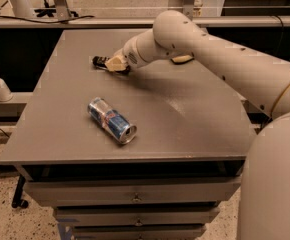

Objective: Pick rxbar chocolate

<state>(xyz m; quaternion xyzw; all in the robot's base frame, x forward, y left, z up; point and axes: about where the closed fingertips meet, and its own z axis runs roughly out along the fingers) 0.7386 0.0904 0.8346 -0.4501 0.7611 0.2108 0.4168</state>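
No legible text on bar [99, 61] at gripper [115, 64]
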